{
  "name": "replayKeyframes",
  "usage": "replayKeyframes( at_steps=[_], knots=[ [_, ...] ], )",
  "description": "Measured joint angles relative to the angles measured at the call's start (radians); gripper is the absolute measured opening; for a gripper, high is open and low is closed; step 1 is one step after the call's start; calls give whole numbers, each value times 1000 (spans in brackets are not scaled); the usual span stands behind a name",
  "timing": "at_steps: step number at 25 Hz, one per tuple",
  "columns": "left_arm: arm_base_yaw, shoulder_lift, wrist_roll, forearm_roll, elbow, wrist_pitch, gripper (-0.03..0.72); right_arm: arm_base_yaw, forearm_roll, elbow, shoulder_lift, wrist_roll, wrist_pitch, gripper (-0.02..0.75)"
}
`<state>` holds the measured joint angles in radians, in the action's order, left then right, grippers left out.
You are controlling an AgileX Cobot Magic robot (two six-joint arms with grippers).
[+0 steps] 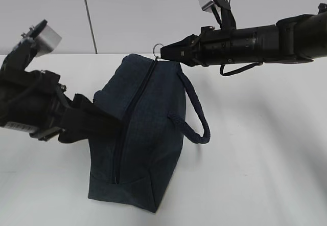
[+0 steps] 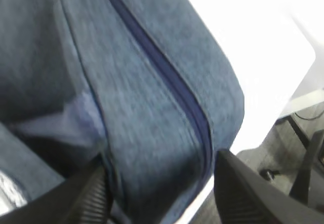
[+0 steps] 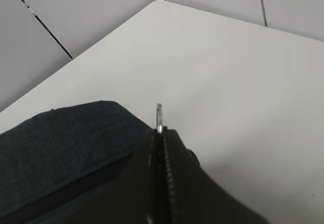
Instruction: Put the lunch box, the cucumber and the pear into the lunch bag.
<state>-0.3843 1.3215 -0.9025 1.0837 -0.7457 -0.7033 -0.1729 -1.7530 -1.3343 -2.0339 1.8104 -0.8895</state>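
Observation:
The dark navy lunch bag stands on the white table with its zipper running closed along the top. My right gripper is shut on the metal ring pull at the bag's far upper end; the ring sticks out between the closed jaws of that gripper. My left gripper is part open at the bag's left side. In the left wrist view the bag's fabric fills the gap in the gripper. The lunch box, cucumber and pear are out of view.
The bag's loop handle hangs down its right side. The table's edge and the floor with chair legs show in the left wrist view. A grey panelled wall stands behind the table.

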Motion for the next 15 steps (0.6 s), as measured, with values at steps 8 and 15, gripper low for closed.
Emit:
replayKeyframes(
  at_steps=[8, 15],
  knots=[
    [0, 0, 3, -11, -59, 115, 372, 0, 2, 0, 0, 0, -9, 0],
    [0, 0, 4, -19, -88, 203, 372, 2, 2, 0, 0, 0, -9, 0]
  ],
)
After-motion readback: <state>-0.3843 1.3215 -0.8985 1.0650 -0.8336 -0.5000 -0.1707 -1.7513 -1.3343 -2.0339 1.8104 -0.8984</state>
